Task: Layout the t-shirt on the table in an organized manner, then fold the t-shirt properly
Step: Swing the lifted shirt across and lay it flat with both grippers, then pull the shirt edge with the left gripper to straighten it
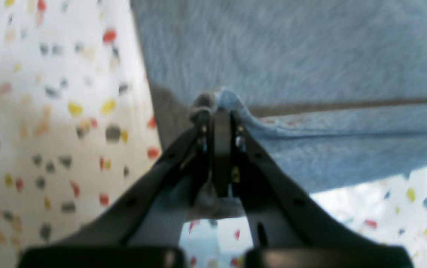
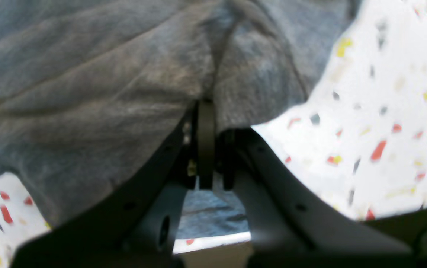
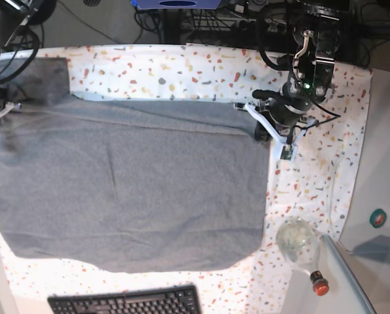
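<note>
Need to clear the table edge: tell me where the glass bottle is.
In the base view the glass bottle lies at lower right on the table, just beyond the t-shirt corner, red cap toward the near edge.

Left pincer (image 1: pixel 221 111) and right pincer (image 2: pixel 206 106) both apparently clamped closed.

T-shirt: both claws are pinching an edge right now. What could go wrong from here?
1. The left claw holds only a thin bunched bit of the t-shirt hem; a hard pull might slip it free.
2. The right claw grips a puckered fold, so creases could get folded in.
3. A glass bottle lies on the table close to the shirt's near corner; dragged fabric might knock it.
</note>
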`<state>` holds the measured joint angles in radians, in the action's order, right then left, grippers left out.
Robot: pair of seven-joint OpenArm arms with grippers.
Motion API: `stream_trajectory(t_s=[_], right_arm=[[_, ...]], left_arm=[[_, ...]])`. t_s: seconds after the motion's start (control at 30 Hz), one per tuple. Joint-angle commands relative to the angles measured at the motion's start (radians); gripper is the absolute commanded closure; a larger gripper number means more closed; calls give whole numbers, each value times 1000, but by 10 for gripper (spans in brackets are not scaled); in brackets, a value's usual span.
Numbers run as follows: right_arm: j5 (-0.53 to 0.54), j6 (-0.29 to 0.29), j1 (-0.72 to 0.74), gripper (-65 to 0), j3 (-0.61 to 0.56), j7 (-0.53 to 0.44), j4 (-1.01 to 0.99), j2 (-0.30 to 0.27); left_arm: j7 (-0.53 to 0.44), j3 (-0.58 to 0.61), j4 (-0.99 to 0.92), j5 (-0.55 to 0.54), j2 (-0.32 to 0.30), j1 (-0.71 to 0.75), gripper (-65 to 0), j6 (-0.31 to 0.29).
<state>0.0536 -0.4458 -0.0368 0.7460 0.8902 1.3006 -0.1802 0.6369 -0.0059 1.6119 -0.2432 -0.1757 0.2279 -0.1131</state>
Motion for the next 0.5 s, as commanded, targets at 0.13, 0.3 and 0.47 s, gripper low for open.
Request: stream_trajectory(t_s=[0.13,0.3,0.47], right_arm=[[-2,97,-19,-150,4,-16,21,-20],[-2,97,-53,-254,4,-10,99,3],[-2,109,-107,-306,4,-9,279,58]], left_arm=[[-27,-3,23,-2,-11,9,0,-3],[-27,-3,24,-5,-32,52,-120,-3],[-30,-4,133,-6,-55,150,-403,-3]])
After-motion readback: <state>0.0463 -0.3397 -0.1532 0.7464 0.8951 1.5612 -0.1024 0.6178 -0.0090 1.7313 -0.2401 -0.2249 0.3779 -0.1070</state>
